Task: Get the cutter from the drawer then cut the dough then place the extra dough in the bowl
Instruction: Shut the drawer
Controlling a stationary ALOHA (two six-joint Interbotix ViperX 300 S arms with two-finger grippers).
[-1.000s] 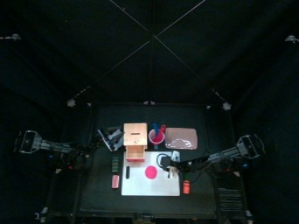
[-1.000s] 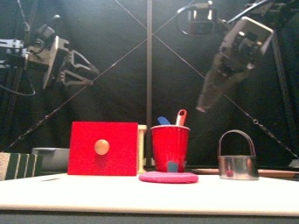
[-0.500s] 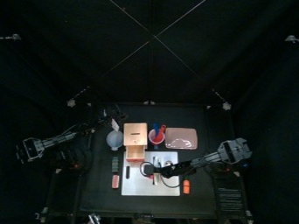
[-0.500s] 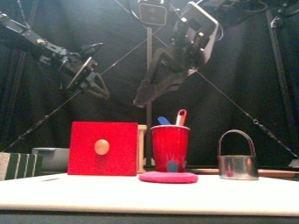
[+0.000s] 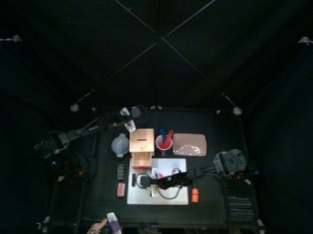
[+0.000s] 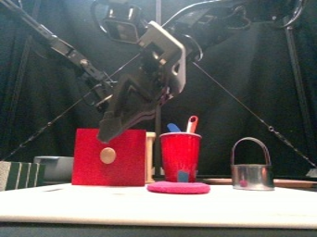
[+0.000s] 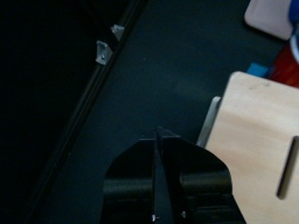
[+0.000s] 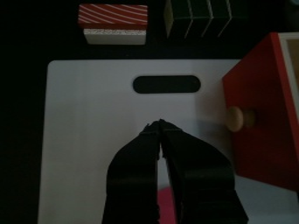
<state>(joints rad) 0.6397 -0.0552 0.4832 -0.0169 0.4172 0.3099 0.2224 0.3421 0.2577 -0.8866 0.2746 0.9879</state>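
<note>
While the right arm reaches past the middle of the table, we see the right gripper (image 8: 158,129) with its jaws pressed together, well above the white cutting board (image 8: 82,131). On the side away from the wooden box (image 7: 257,131) the board lies bare out to its edge. Just past the edge by the grip hole lie a dark green sushi roll (image 8: 198,12) and a red-and-white striped toy (image 8: 114,19). On the other side the red drawer front (image 8: 263,105) stands near the jaw tips, its knob (image 8: 239,117) just beside them but not touching.

The left gripper (image 7: 156,136), its jaws also closed, hangs over bare black table behind the box, with open room out to the table's edge.

The cutter (image 6: 251,165) stands upright at the front view's far right, well apart from both grippers. The dough (image 6: 179,187) lies flat before the red cup (image 6: 181,155), and the bowl (image 6: 52,167) sits beyond the box.
</note>
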